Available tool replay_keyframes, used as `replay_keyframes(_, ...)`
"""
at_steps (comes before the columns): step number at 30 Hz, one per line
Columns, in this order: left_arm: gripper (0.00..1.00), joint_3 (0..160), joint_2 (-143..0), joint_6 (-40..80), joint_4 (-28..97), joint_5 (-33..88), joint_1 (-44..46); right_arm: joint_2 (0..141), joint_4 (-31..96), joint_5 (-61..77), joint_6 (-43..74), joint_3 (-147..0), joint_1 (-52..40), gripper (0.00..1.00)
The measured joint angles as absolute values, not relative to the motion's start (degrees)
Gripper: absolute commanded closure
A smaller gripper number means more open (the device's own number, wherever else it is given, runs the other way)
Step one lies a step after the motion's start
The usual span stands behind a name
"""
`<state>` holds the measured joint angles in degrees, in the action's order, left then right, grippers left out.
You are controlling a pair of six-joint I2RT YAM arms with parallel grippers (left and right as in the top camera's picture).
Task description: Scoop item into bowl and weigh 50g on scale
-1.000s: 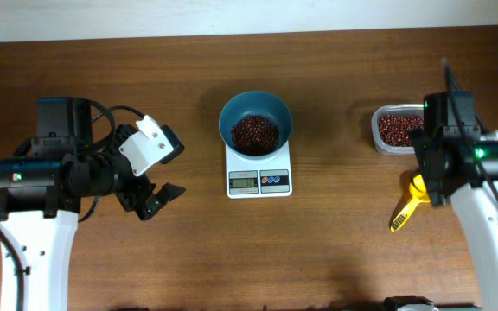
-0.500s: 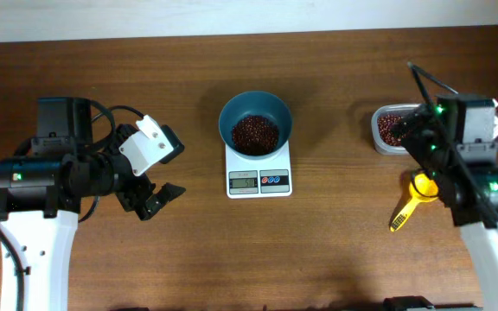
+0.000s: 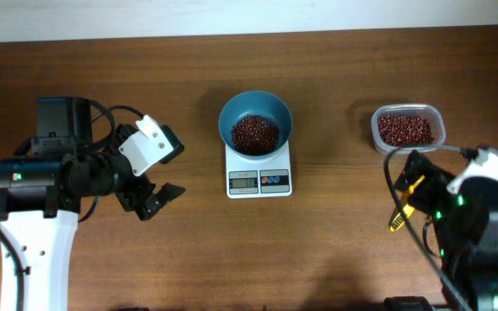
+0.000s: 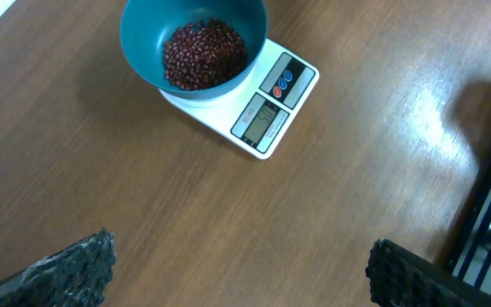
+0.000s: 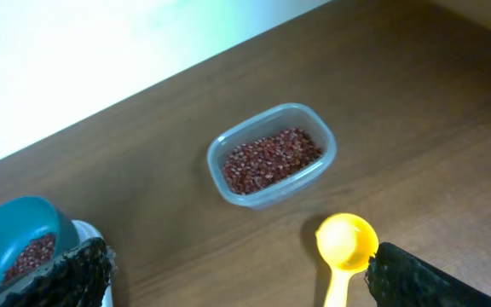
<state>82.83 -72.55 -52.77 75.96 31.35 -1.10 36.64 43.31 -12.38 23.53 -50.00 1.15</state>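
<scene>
The teal bowl point(image 3: 255, 111) stands on the white scale point(image 3: 258, 171) at the table's middle and holds a heap of reddish-brown beans point(image 3: 255, 135). The left wrist view shows the bowl point(image 4: 143, 38), its beans point(image 4: 203, 53) and the scale point(image 4: 273, 98) with a lit display. My left gripper point(image 3: 159, 199) is open and empty, left of the scale, fingers wide apart point(image 4: 239, 256). My right gripper point(image 5: 239, 264) is open and empty, above the table near the yellow scoop point(image 5: 346, 240), which lies empty on the wood.
A clear plastic container point(image 3: 407, 130) with more beans stands at the back right, also in the right wrist view point(image 5: 271, 155). The yellow scoop point(image 3: 400, 212) lies in front of it, partly under my right arm. A pale wall runs along the table's far edge.
My right arm has pulled back from over the clear container toward the front right of the table. The container now shows fully. The left arm has not moved.
</scene>
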Motion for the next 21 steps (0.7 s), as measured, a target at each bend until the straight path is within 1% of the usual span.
replay_keyframes(4,0.01,82.83,-72.55,-52.77,75.94,31.33,-1.1,25.12,38.92,-9.26,21.45,-41.52,5.48,0.01)
replay_keyframes(6,0.01,82.83,-72.55,-52.77,75.92,31.33,-1.1,21.15,35.2,-7.29,17.32,-38.33,5.98,0.01)
replay_keyframes(9,0.01,82.83,-72.55,-52.77,75.9,31.33,-1.1,13.67,33.8,-5.82,13.04,-33.69,5.98,0.01)
replay_keyframes(14,0.01,82.83,-72.55,-52.77,75.94,31.35,-1.1,2.28,32.64,-5.21,11.6,-27.22,6.79,0.01)
replay_keyframes(16,0.01,82.83,-72.55,-52.77,75.92,31.33,-1.1,0.97,32.29,-5.23,11.57,-26.85,6.79,0.01)
replay_keyframes(21,0.01,82.83,-72.55,-52.77,75.94,31.33,-1.1,0.71,24.18,-3.68,11.38,-20.43,5.8,0.01)
